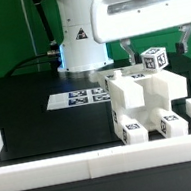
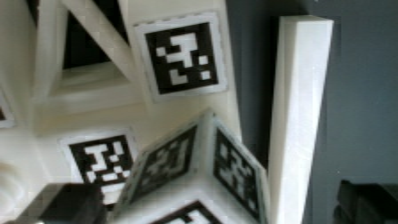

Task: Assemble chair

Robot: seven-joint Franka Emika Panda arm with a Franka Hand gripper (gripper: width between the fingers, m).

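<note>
The claw (image 1: 155, 44) hangs open over the chair (image 1: 140, 101), its upper body cut off by the frame. The chair parts are bunched at the worktop's (image 1: 24, 106) near edge, toward the exterior view's right and against the rail (image 1: 95, 162). How they join is hard to make out. Bare worktop lies toward the left.

Even overhead light, soft shadows (wrist view blurred, close-up parts whited out)

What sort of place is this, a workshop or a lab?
Probably a robotics lab bench: a white robot arm stands on a black table fenced by white border rails, with a marker board and tag-covered white chair parts.
</note>
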